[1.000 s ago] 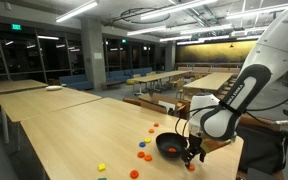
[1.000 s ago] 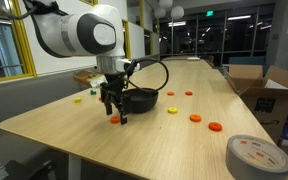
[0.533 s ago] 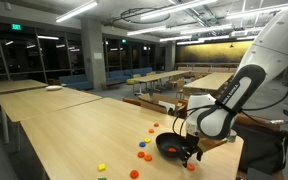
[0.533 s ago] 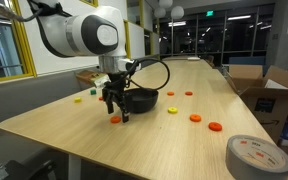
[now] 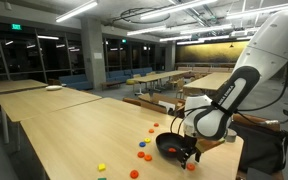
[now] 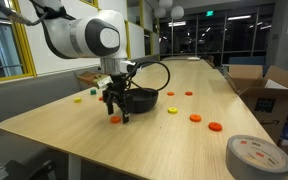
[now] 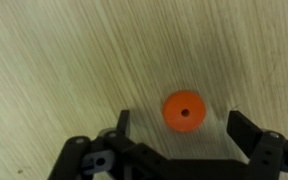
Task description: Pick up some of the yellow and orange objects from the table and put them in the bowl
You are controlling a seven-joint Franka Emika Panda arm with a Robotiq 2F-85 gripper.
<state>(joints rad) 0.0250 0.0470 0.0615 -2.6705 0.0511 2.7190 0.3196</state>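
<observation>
Tool (image 7: 179,125): fingers spread wide apart, pointing straight down at the worktop (image 7: 44,60), with nothing between them gripped.
Tool contact: an orange disc (image 7: 184,111) with a small centre hole lies flat on the wood in the gap between the two fingers, touching neither. Whether the fingertips rest on the wood cannot be told.
Same spot from outside: in both exterior views the tool (image 6: 118,112) (image 5: 191,155) hangs low over the near part of the worktop (image 6: 84,135), and the orange disc (image 6: 113,119) shows at its tips.
Bowl (image 6: 149,96): black and shallow, standing just beside the tool, to its right and a little farther back in this exterior view.
Arm (image 6: 79,35): white, reaching in from the upper left.
Orange pieces (image 6: 195,118): several scattered right of the bowl, well apart from each other.
Yellow pieces (image 6: 79,98): one to the left of the tool, another right of the bowl.
Writing: the roll of tape (image 6: 256,155) at the near right corner has print on its inner ring, too small to read.
Cardboard box (image 6: 269,85): open, off the right edge.
</observation>
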